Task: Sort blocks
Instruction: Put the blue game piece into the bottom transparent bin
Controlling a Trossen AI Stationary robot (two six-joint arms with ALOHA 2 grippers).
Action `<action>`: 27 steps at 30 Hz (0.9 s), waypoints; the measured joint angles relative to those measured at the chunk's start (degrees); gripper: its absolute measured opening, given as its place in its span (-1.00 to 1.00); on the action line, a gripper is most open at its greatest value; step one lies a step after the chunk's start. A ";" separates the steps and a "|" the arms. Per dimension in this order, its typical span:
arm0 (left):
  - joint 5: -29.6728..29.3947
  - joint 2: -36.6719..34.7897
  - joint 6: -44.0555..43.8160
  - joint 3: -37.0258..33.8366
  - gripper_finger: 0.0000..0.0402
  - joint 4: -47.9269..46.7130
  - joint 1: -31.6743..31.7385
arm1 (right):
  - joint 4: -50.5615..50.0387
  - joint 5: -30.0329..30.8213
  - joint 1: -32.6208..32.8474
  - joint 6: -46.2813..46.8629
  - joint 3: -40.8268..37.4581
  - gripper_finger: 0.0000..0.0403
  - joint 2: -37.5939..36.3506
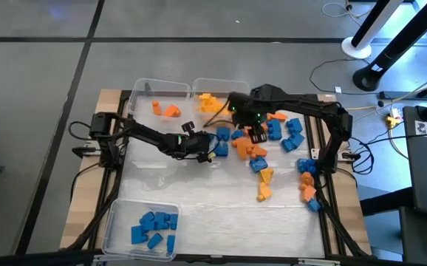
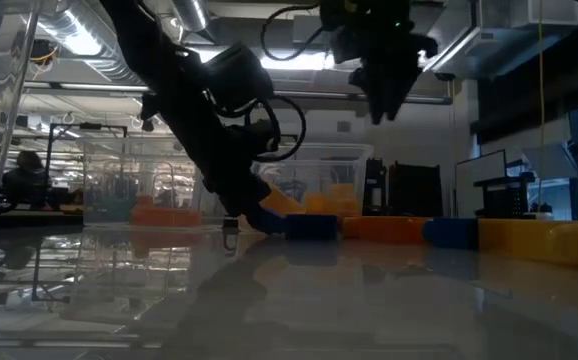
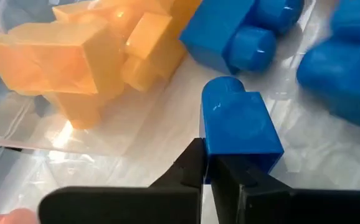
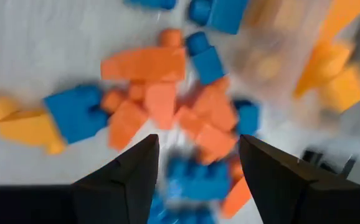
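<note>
From the high view I see my left claw low at the middle of the bench, at the left edge of the loose pile of blocks. My right claw hangs just beside it, over the pile. Two clear bins stand at the far edge; a third bin at the near left holds only blue blocks.

In the low view the left claw comes down to the bench surface, and the right claw is well above.

In the left wrist view the fingers are pressed together with nothing between them, just in front of the near end of a blue block. Its long axis points straight away from the claw, stud first.

In the right wrist view the fingers stand apart and empty over orange and blue blocks.

I judge the next move is to open the left claw; the near-left bin lies toward the left arm's own side.
</note>
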 joint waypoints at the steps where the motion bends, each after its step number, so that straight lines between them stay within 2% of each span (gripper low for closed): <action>1: 0.23 -0.08 -0.25 0.00 -0.96 0.03 -0.05 | -1.81 0.04 0.92 1.42 0.00 0.11 0.00; 5: 0.21 -0.22 -0.38 0.00 -0.98 -0.09 -0.97 | -6.50 2.48 4.61 4.95 0.00 0.11 0.00; 14: 1.13 -2.65 -2.90 0.00 -0.99 -2.29 -6.03 | -6.57 6.91 9.52 6.12 -0.11 0.11 0.00; 23: 1.12 -17.64 -9.71 0.00 -1.00 -9.60 -13.50 | -6.60 9.13 9.29 4.99 -0.15 0.11 -2.38; 27: 4.93 -26.52 -13.90 0.02 -1.00 -13.75 -18.00 | -6.56 11.84 9.36 4.33 -0.31 0.11 -5.19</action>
